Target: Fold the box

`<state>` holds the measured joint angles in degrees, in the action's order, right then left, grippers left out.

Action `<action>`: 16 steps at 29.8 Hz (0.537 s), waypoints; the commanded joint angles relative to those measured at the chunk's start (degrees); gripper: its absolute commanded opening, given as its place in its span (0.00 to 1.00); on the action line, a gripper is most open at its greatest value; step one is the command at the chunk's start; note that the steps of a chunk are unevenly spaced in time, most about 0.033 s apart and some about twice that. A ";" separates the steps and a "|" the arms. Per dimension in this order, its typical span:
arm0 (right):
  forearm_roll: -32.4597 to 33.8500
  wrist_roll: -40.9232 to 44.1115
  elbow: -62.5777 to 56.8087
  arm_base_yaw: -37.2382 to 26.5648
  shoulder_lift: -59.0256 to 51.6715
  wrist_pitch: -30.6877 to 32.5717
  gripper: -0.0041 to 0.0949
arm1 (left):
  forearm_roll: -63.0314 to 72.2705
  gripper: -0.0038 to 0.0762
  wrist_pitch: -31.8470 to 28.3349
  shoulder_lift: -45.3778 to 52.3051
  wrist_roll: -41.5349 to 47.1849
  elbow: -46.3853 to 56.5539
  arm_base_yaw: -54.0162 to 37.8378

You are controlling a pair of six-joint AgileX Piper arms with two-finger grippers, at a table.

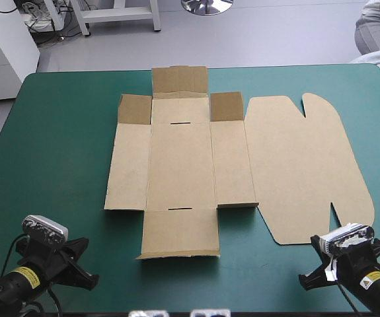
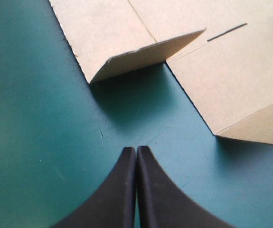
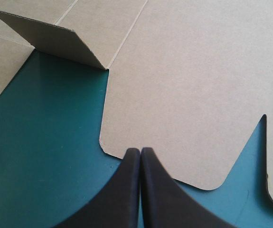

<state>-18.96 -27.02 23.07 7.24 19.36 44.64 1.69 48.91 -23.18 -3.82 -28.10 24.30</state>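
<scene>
Box (image 1: 180, 158) lies unfolded mid-table, bare teal-green cover (image 1: 57, 145) all round, widest at left. Sheet mostly flat; far flaps & side-panel ends tilt up; rounded lid panel (image 1: 302, 165) at right. L gripper (image 2: 136, 151) pinched together, empty, just short of box; R gripper (image 3: 140, 151) same, at lid's near edge, contact unclear.

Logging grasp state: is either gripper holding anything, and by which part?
Nothing is held. The left gripper and right gripper are both shut and empty; the box lies ungripped.
</scene>
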 commanded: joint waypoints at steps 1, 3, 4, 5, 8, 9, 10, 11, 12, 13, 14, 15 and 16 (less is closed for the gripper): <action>-0.85 -0.28 1.26 -0.01 0.40 -3.61 0.02 | 1.10 0.04 -3.67 -1.41 2.00 -4.23 0.12; -0.85 -0.28 1.26 -0.01 0.40 -3.61 0.02 | 1.10 0.04 -3.43 -3.26 4.17 -6.64 0.12; -0.85 -0.44 1.26 -0.01 0.40 -3.61 0.02 | 1.24 0.04 -3.33 -4.72 4.58 -8.31 0.12; -0.85 -0.44 1.26 -0.01 0.40 -3.61 0.02 | 1.24 0.04 -3.08 -6.34 4.71 -10.10 0.12; -0.85 -0.44 1.26 -0.01 0.40 -3.61 0.02 | 1.32 0.04 -3.09 -12.33 4.80 -15.35 0.12; -0.85 -0.44 1.26 -0.01 0.40 -3.61 0.02 | 1.21 0.04 -3.07 -15.60 4.80 -18.02 0.12; -0.85 -0.44 1.26 -0.01 0.40 -3.61 0.02 | 1.21 0.04 -2.94 -17.97 4.80 -19.82 0.02; -0.85 -0.44 1.26 -0.01 0.40 -3.61 0.02 | 1.02 0.04 -2.71 -20.43 4.53 -22.11 0.01; -0.85 -0.44 1.26 -0.01 0.40 -3.61 0.02 | 0.77 0.04 -2.18 -24.20 4.33 -24.40 0.01; -0.85 -0.44 1.15 -0.01 0.40 -3.61 0.02 | 0.57 0.04 -1.81 -26.71 3.82 -26.70 0.01; -0.85 -0.44 1.16 -0.01 0.40 -3.61 0.02 | 0.32 0.04 -1.35 -29.81 3.20 -28.55 0.01; -0.85 -0.44 1.16 -0.01 0.40 -3.61 0.02 | 0.32 0.04 -0.75 -32.83 1.99 -31.34 -0.09; -0.85 -0.44 1.16 -0.01 0.40 -3.61 0.02 | 0.42 0.04 -0.20 -35.77 1.43 -33.23 -0.09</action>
<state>-18.96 -27.02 22.93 7.24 19.36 44.60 1.82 50.37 -52.37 -0.88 -54.94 24.30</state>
